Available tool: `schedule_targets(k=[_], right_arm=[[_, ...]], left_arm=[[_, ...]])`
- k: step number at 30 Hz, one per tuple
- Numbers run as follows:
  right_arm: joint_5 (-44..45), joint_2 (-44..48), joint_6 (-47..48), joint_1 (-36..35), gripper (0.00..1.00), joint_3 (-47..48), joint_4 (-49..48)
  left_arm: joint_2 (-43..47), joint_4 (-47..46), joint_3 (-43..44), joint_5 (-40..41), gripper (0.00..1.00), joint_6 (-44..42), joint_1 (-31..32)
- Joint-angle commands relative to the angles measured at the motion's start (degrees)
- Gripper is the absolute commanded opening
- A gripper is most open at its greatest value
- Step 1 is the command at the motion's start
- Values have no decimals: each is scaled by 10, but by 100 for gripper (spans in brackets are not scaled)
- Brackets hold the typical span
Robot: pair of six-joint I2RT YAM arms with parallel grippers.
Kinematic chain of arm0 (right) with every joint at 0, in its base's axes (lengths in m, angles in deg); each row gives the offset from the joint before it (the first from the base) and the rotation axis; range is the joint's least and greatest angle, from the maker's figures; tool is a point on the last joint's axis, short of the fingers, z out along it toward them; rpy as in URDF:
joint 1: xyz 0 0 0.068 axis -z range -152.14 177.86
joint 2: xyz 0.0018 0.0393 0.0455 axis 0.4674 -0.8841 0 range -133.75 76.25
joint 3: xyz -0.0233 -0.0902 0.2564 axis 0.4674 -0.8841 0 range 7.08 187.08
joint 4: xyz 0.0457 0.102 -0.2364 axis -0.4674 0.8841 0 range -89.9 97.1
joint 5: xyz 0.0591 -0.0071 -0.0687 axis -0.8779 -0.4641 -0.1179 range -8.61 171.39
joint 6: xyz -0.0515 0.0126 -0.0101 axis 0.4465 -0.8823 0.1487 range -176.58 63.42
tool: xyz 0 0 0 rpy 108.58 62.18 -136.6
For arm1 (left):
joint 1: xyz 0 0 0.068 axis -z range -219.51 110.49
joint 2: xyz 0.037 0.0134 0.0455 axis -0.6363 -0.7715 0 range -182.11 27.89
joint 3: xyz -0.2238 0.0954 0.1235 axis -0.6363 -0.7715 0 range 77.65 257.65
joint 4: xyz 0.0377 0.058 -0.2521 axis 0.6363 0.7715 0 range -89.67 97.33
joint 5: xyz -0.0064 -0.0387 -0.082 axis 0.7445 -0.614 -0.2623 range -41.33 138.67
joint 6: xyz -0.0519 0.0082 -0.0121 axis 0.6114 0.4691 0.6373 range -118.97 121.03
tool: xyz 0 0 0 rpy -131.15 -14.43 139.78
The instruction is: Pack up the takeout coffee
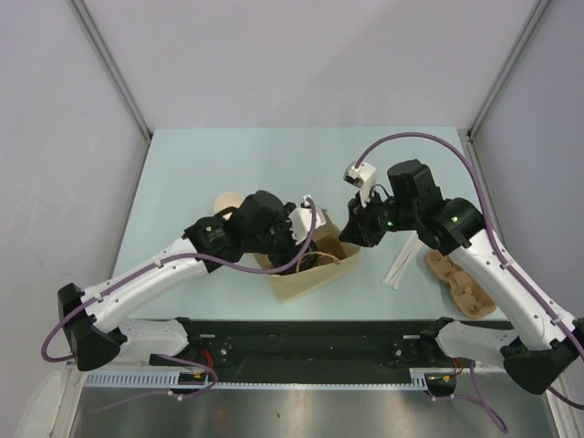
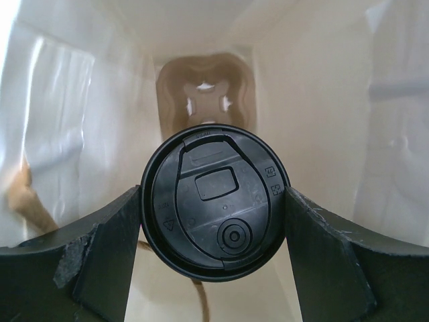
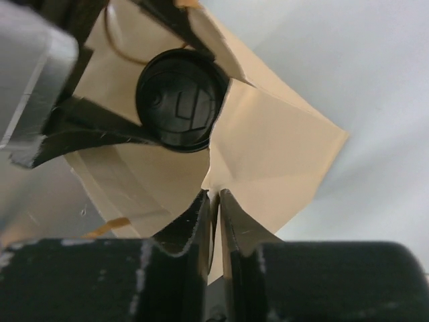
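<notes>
My left gripper [image 2: 214, 225] is shut on a takeout coffee cup [image 2: 214, 201], gripping it by the sides just under its round black lid. It holds the cup inside the tan paper bag [image 2: 315, 100], above a brown pulp tray [image 2: 204, 90] at the bag's bottom. In the top view the left gripper [image 1: 297, 239] is at the mouth of the bag [image 1: 315, 274]. My right gripper [image 3: 214, 201] is shut on the bag's rim [image 3: 268, 141] and holds it open. The black lid [image 3: 177, 100] also shows in the right wrist view. The right gripper [image 1: 351, 233] is at the bag's right corner.
A second brown pulp tray [image 1: 461, 283] lies on the table at the right, under my right arm. White strips [image 1: 399, 267] lie between it and the bag. A tan round thing [image 1: 226, 199], perhaps another cup, sits behind my left arm, partly hidden.
</notes>
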Motion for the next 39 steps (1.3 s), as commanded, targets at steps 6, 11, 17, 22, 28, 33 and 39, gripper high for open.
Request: schedule_targets(k=[6, 11, 17, 22, 28, 33, 39], right_arm=[[-24, 43, -6, 6, 64, -6, 32], [-45, -5, 77, 90, 92, 61, 22], [-95, -67, 175, 91, 99, 132, 9], [-111, -109, 312, 35, 98, 181, 58], [-44, -143, 424, -37, 88, 184, 62], [-39, -181, 459, -53, 56, 203, 97], [6, -182, 370, -60, 0, 210, 39]], left_arm=[[30, 2, -27, -30, 11, -125, 30], [39, 4, -37, -33, 10, -184, 50], [27, 10, -23, -30, 10, -224, 63], [16, 18, -14, -31, 9, -239, 70], [12, 23, -18, -28, 9, -242, 79], [15, 24, -18, -16, 8, -234, 79], [29, 9, -11, 53, 7, -215, 79]])
